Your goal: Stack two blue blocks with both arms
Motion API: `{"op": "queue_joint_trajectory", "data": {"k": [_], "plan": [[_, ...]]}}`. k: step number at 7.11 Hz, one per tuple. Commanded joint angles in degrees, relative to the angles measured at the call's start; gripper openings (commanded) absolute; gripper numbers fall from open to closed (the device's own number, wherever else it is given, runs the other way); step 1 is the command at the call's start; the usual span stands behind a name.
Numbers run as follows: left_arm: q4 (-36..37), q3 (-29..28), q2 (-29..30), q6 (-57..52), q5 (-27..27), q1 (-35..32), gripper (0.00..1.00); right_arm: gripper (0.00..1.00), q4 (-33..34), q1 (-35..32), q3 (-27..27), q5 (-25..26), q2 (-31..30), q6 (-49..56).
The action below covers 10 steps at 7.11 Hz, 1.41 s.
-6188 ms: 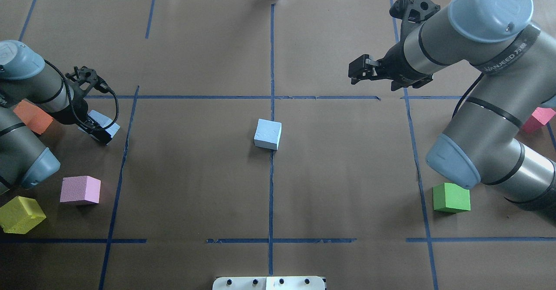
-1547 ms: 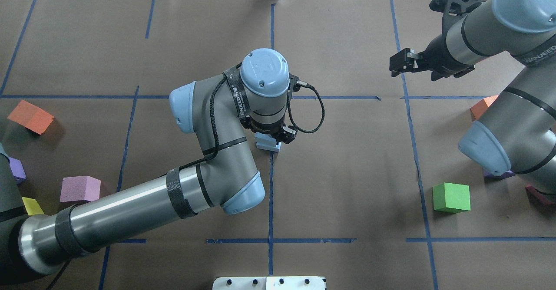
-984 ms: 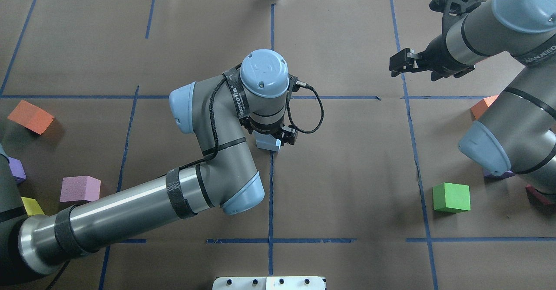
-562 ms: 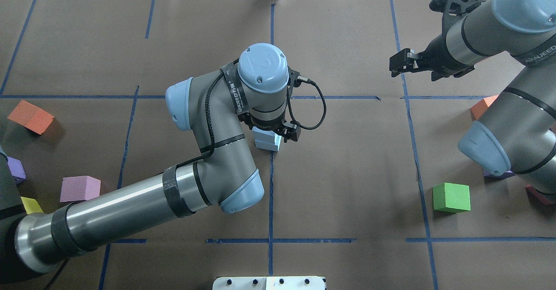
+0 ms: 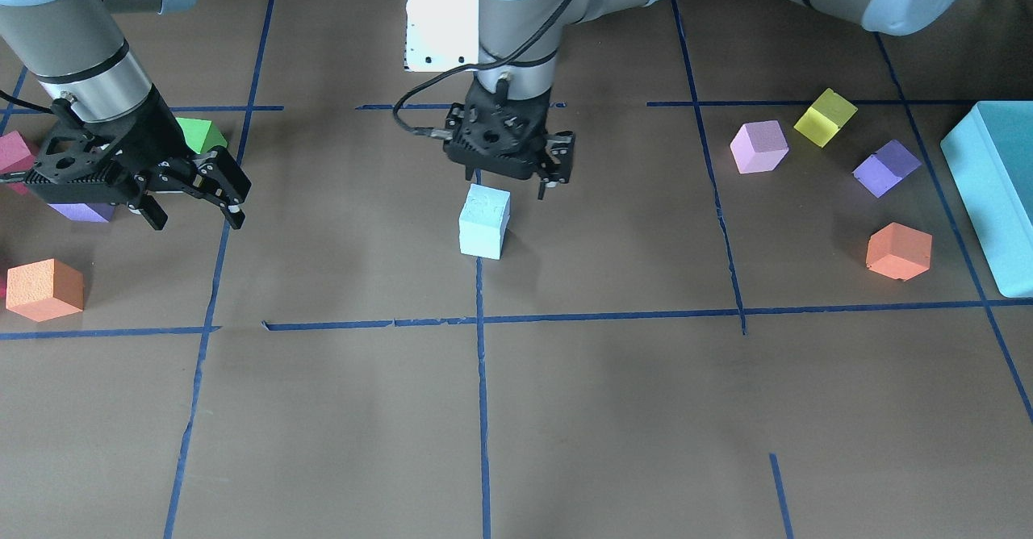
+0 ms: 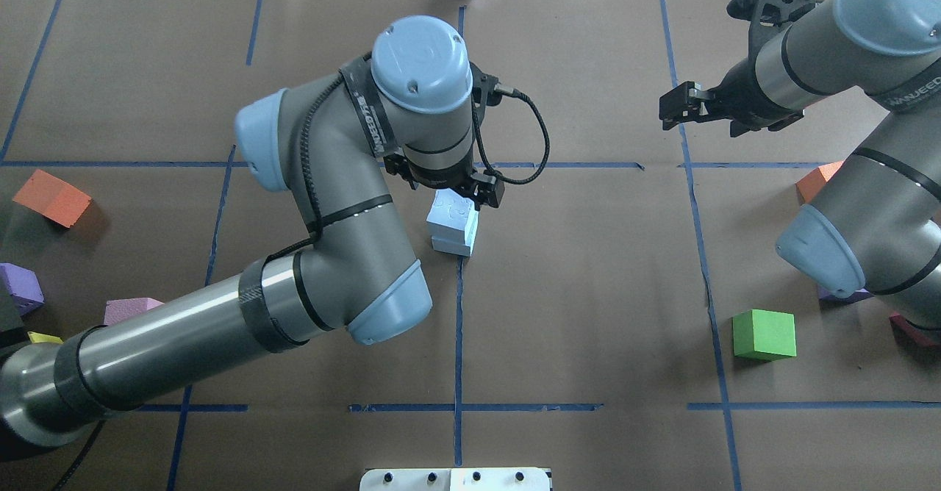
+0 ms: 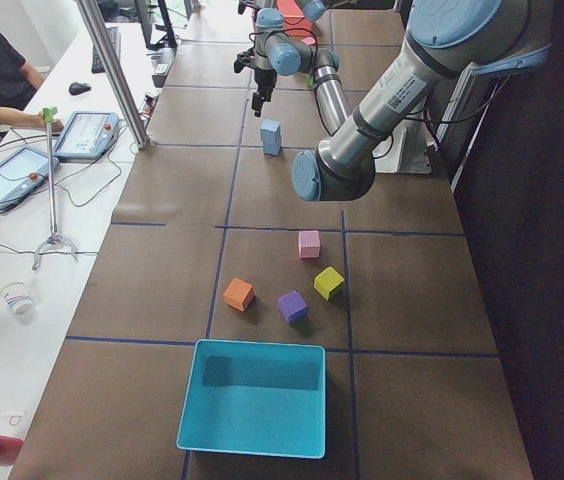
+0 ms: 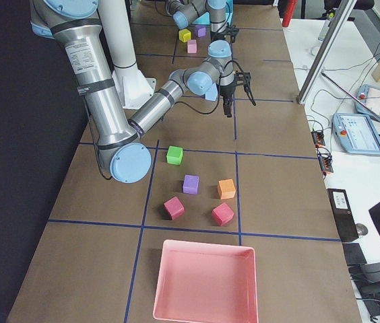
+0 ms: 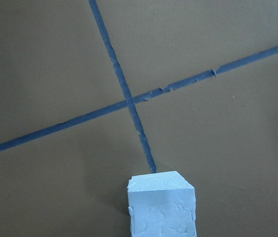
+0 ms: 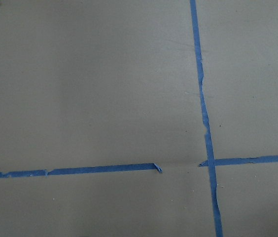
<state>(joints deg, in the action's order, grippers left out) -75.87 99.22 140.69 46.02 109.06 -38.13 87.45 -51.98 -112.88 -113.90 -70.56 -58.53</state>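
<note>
Two pale blue blocks stand stacked at the table's centre on a tape line, the upper block (image 5: pixel 486 204) on the lower block (image 5: pixel 482 242). The stack also shows in the overhead view (image 6: pixel 453 220) and the exterior left view (image 7: pixel 271 137). My left gripper (image 5: pixel 507 185) hovers just above and behind the stack, open and empty. The left wrist view shows the upper block's top (image 9: pixel 161 210) at the bottom edge, with no fingers in view. My right gripper (image 5: pixel 194 210) is open and empty, far from the stack, and also shows in the overhead view (image 6: pixel 667 111).
On my left side lie a pink cube (image 5: pixel 759 146), a yellow cube (image 5: pixel 825 117), a purple cube (image 5: pixel 886 168), an orange cube (image 5: pixel 898 250) and a large teal box (image 5: pixel 989 192). On my right side lie a green cube (image 6: pixel 764 334), a purple cube, an orange cube (image 5: pixel 44 289) and two pink cubes.
My left gripper carried a blue block from the left, set it on the centre block, let go, and has risen away. The right arm has stayed still for the last second and a half.
</note>
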Motion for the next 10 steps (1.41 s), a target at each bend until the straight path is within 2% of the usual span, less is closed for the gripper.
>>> {"op": "queue_joint_trajectory", "data": {"k": [1, 2, 3, 4, 6, 7, 8, 9, 10], "plan": [[3.97, 11.39, -11.69, -7.66, 0.27, -6.67, 1.0, 1.0, 0.17, -2.76, 0.11, -0.61, -0.98, 4.79], [3.89, 14.22, -18.02, -12.66, 3.58, -11.57, 1.0, 1.0, 0.18, -5.39, 0.11, -2.97, -2.72, 7.18], [3.71, 16.16, -24.61, -20.8, 11.01, -18.06, 1.0, 1.0, 0.26, -10.12, 0.11, -8.04, -4.74, 12.77], [3.36, 16.96, -30.42, -29.06, 14.22, -24.39, 1.0, 1.0, 0.44, -15.82, 0.55, -13.22, -8.15, 20.39], [3.27, 15.66, -40.98, -47.95, 17.05, -36.44, 1.0, 1.0, 1.05, -26.9, 5.88, -22.11, -12.91, 34.91], [3.44, 13.13, -43.46, -51.17, 19.06, -41.54, 1.0, 1.0, 1.4, -29.73, 8.61, -22.94, -15.11, 42.54], [3.27, 9.19, -44.87, -53.55, 25.35, -46.03, 1.0, 1.0, 2.88, -31.94, 11.6, -23.03, -15.74, 50.8], [3.27, 6.19, -46.46, -61.67, 27.24, -48.68, 1.0, 1.0, 7.16, -33.96, 12.84, -23.03, -15.92, 57.23], [3.53, 6.16, -47.34, -62.62, 27.08, -48.88, 1.0, 1.0, 12.69, -36.07, 12.77, -23.12, -15.57, 64.78]]}}
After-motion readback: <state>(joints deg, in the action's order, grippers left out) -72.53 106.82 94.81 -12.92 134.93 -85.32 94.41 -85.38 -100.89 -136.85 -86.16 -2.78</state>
